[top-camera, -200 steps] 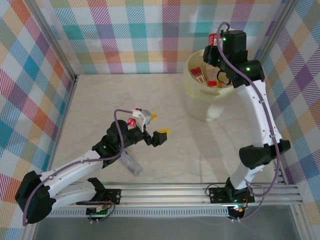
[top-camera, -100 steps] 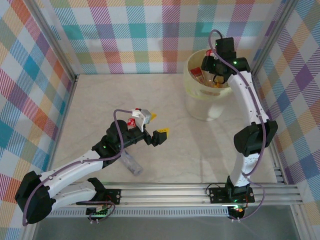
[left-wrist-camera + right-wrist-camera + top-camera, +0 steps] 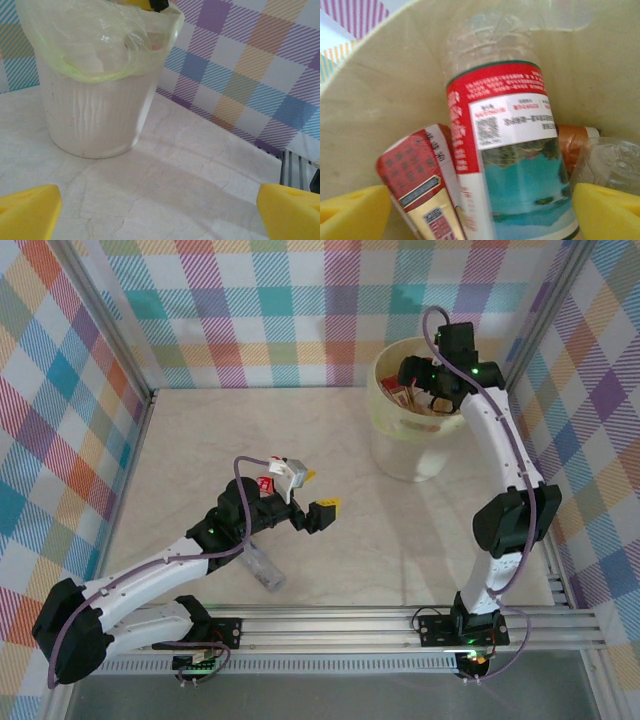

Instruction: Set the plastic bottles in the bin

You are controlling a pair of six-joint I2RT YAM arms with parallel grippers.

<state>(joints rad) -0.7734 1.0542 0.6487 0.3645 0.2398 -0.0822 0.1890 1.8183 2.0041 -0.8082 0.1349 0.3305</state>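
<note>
**Inspector A:** Status of the right gripper (image 3: 481, 212)?

**Inspector B:** It is down in the mouth of the bin (image 3: 405, 455), at the far right of the worktop (image 3: 200, 440). Its yellow fingers (image 3: 350, 215) are spread wide. A clear bottle with a red and teal label (image 3: 510, 150) lies between them, inside the bin. It is clear of one finger. I cannot tell whether it touches the other.

**Inspector A:** Other contents?

**Inspector B:** A red and cream box lies just beside that bottle. There is a brown-labelled bottle (image 3: 572, 142) behind it and a bare clear bottle (image 3: 612, 162) further over. All of them rest within the pale yellow wall.

**Inspector A:** And the left gripper (image 3: 317, 490)?

**Inspector B:** It is over the middle of the worktop, facing the bin and well apart from it. Its fingers are spread, with nothing between them.

**Inspector A:** Anything not yet binned?

**Inspector B:** One clear bottle (image 3: 264, 568) lies on its side on the worktop towards the near edge, just beside the left arm (image 3: 150, 575). The left wrist view also shows a thin yellow-green liner bag (image 3: 100, 50) folded over the bin's rim.
</note>
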